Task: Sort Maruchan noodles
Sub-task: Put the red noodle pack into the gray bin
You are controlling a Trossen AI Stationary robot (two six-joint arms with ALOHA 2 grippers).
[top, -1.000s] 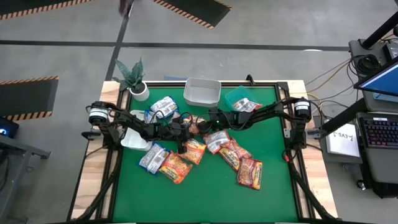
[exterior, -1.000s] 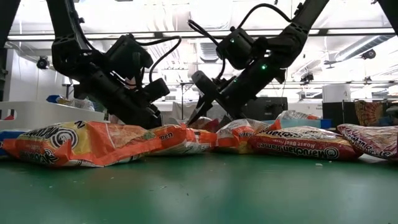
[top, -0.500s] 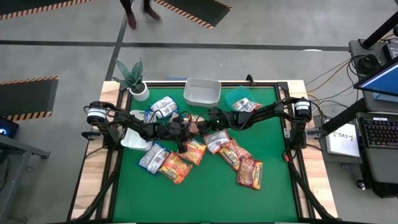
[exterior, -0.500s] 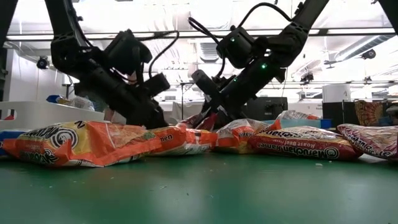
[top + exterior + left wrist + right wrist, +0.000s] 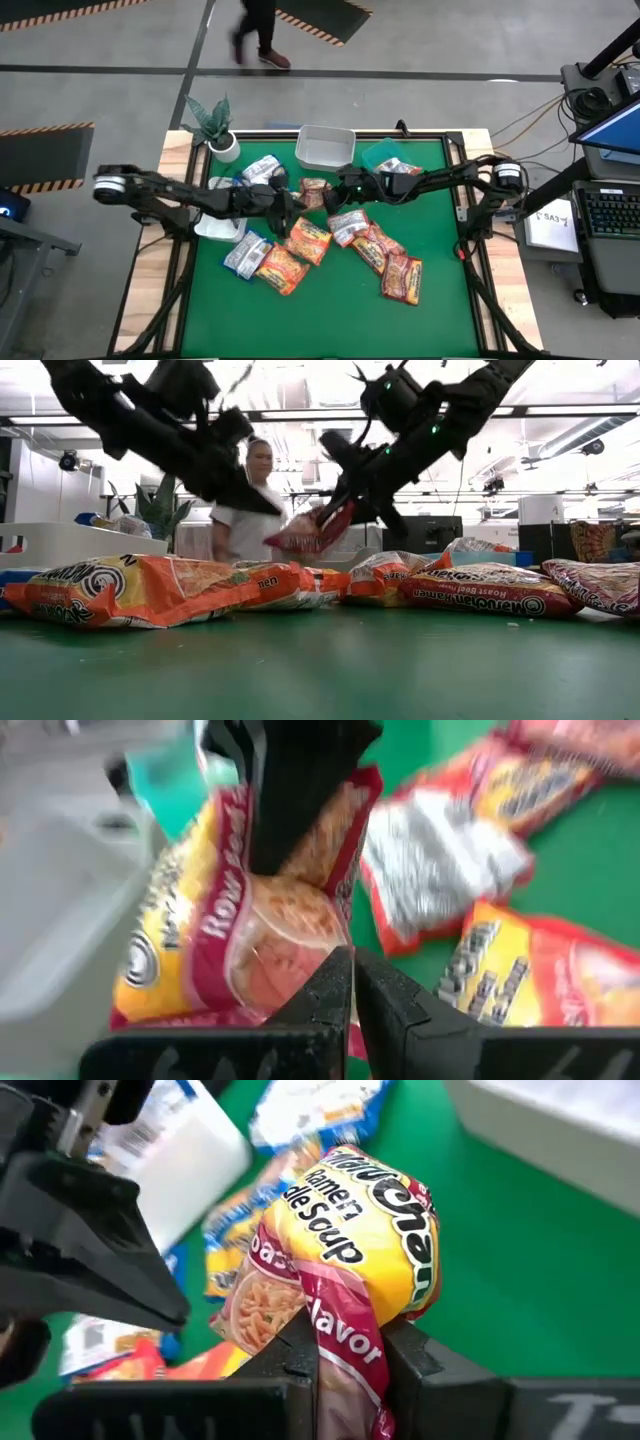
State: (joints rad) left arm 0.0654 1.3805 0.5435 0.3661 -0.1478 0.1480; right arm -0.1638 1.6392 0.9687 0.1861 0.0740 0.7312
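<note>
A dark red and yellow noodle packet (image 5: 308,532) hangs above the table's middle, and my right gripper (image 5: 350,1355) is shut on it. My left gripper (image 5: 275,508) is shut, raised just left of that packet, with its tips pointing at the packet (image 5: 270,920). Several other noodle packets lie flat on the green mat: blue-and-white ones (image 5: 245,252), orange ones (image 5: 282,268) and dark red ones (image 5: 402,278). My right gripper pinches one crumpled end of the packet (image 5: 345,1342) between its two fingers, which slant down from the table's right side. The packet is lifted clear of the table and juts out beyond the fingertips, tilted. My left gripper's shut tips (image 5: 350,982) stand right at the packet's face; whether they touch it I cannot tell.
A white tub (image 5: 325,147) and a teal tub (image 5: 378,157) stand at the far edge. Another white tub (image 5: 212,225) sits at the left under my left arm, and a potted plant (image 5: 215,125) fills the far left corner. A person (image 5: 250,500) walks beyond the table.
My right gripper has shut on the dark red packet in the pile and risen with it, so the packet now hangs clear of the table. My left gripper has stayed shut and has also risen, from the pile to the packet's height.
</note>
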